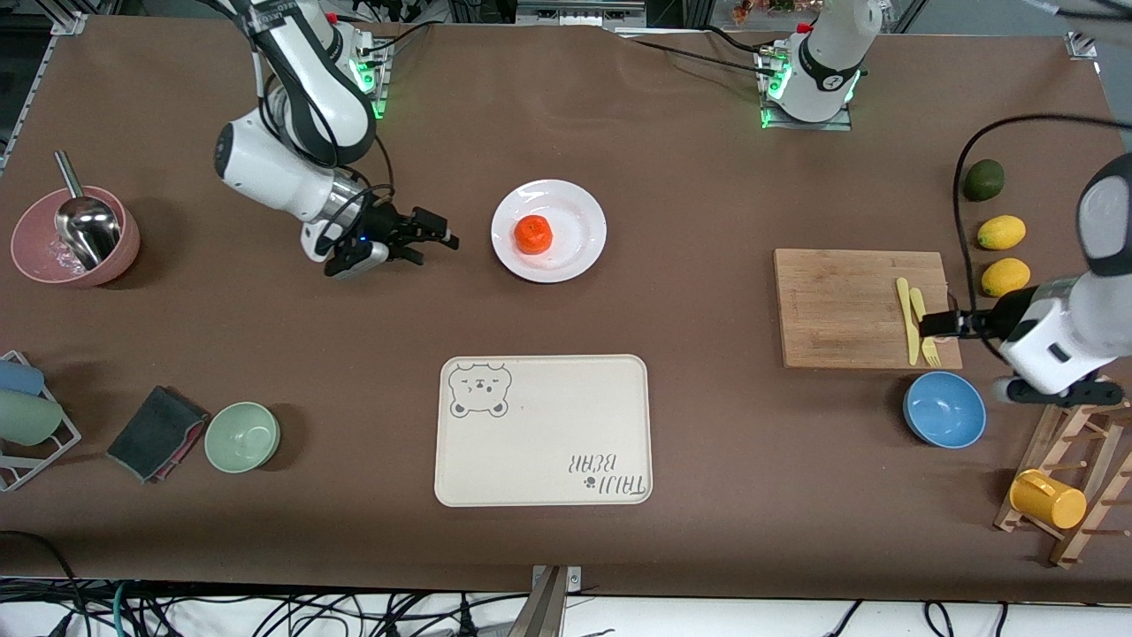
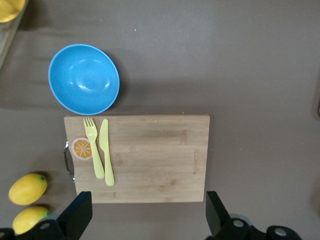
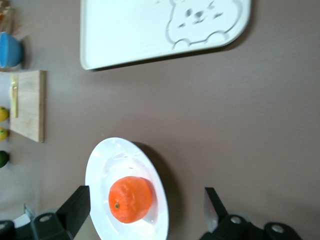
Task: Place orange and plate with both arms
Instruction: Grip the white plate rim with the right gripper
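The orange [image 1: 533,234] sits in the middle of the white plate [image 1: 585,212], which lies on the table midway between the two arm bases. My right gripper [image 1: 435,246] hovers low over the table beside the plate, toward the right arm's end, open and empty. In the right wrist view the orange [image 3: 130,198] and plate [image 3: 100,162] lie ahead of the right gripper [image 3: 145,212], between its spread fingers. My left gripper [image 1: 927,326] is open and empty over the end of the cutting board [image 1: 849,305]; in its wrist view the left gripper [image 2: 146,217] hangs over the board's edge.
A cream bear-print tray [image 1: 544,460] lies nearer the camera than the plate. A yellow fork and knife [image 1: 915,318] rest on the board, with a blue bowl [image 1: 944,409], two lemons [image 1: 1001,233] and an avocado [image 1: 982,180] nearby. A pink bowl [image 1: 124,252] and green bowl [image 1: 242,436] stand at the right arm's end.
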{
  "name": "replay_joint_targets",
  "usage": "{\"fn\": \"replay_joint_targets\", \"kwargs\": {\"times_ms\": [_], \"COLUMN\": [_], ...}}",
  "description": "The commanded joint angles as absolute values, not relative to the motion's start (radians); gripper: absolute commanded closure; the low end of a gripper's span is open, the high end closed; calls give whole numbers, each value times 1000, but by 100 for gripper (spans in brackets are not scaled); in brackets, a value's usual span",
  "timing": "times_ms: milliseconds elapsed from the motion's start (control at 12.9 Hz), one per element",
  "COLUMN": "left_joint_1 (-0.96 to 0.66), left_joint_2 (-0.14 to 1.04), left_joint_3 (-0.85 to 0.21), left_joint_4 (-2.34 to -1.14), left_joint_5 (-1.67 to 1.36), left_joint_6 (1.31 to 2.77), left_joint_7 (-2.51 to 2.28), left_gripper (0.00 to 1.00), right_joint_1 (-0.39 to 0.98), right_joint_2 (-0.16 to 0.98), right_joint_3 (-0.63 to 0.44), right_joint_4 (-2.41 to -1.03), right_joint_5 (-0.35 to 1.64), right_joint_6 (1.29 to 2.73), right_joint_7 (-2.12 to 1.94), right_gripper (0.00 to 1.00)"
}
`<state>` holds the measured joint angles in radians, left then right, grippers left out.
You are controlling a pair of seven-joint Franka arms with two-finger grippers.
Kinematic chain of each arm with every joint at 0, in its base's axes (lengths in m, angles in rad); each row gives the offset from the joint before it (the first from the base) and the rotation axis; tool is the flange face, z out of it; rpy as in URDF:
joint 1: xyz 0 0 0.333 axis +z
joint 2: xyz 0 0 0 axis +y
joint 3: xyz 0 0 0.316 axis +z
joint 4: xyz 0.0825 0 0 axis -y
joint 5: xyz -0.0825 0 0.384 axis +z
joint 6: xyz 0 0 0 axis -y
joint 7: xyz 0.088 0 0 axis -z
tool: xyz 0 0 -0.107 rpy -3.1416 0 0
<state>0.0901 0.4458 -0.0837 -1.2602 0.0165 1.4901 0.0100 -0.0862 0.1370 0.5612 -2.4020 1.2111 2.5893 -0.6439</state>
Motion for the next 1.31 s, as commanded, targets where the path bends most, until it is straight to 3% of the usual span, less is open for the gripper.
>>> {"fn": "replay_joint_targets", "kwargs": {"times_ms": [0, 541, 927, 1236], "left_joint_1": [145, 154, 72, 41], "left_joint_2": [425, 419, 330, 80], "left_joint_3": [-83, -98, -68, -61], "left_joint_4": [-1273, -1270, -1296, -1564], "left_joint_5": [-96, -86, -49, 46], "left_joint_6": [1442, 1460, 1483, 1699], "left_joint_7": [43, 98, 95, 97], "left_gripper": [0, 0, 0, 0], "right_joint_1": [-100, -91, -86, -66], "right_joint_2": [159, 222, 308, 347], "right_joint_3": [577, 712, 713, 712], "right_joint_4": [-2437, -2502, -2528, -2526], "right_joint_5": [1424, 1882, 2060, 2151], "right_joint_6": [2600, 2678, 2681, 2684], "right_joint_7": [-895, -1245, -1480, -1586], "right_gripper": [0, 1, 34, 45]}}
